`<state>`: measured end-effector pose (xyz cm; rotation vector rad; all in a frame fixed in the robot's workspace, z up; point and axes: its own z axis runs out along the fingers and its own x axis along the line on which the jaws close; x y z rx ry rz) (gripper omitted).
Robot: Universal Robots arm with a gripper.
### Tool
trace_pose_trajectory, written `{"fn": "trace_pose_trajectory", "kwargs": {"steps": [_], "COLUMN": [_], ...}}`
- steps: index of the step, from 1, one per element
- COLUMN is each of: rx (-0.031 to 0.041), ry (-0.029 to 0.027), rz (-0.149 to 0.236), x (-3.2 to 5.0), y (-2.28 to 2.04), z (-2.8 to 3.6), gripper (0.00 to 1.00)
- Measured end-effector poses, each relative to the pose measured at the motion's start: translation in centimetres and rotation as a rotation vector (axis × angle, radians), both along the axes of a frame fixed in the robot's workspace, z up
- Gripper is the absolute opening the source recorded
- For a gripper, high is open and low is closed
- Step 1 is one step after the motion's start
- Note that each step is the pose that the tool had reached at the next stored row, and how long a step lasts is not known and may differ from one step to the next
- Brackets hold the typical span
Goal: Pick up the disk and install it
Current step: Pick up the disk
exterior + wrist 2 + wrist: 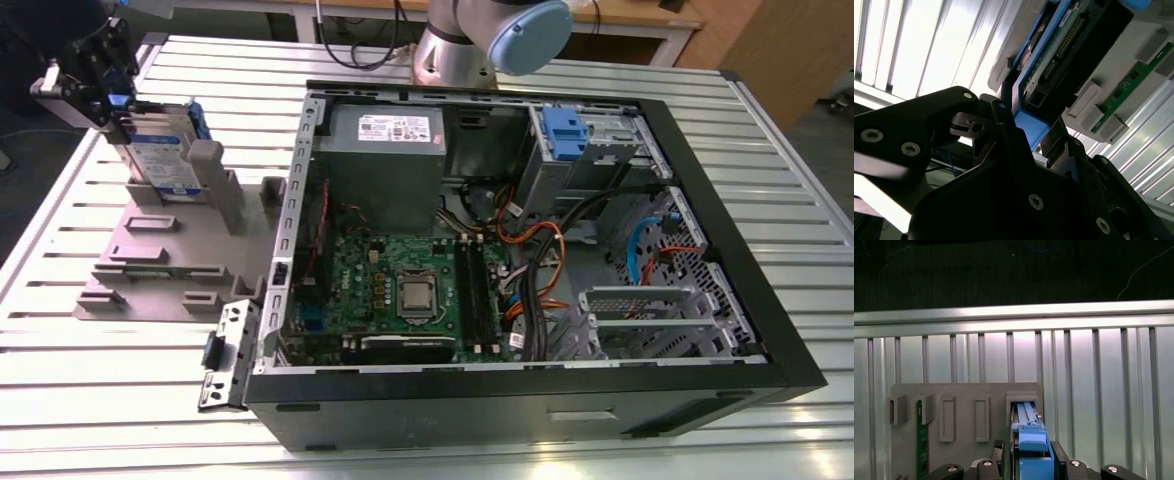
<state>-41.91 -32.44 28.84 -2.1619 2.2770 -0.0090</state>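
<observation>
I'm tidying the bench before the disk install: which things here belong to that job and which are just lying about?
Job: disk, upright in the grey holder; hand at its top; open computer case.
Lying about: green circuit strip in the holder; metal bracket beside the case.

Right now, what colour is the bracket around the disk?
Blue; the bracket shows best in the first wrist view.

No legible print on the label of the disk or the power supply sticker (white on grey metal)
</observation>
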Motion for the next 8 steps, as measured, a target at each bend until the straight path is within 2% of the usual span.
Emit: {"fn": "trace_pose_trajectory", "kwargs": {"steps": [8], "rx": [0.0], "ry": [0.0], "rz": [0.0], "x": [0.0], "y": [0.04], "z": [-0.01], "gripper": [0.48]}}
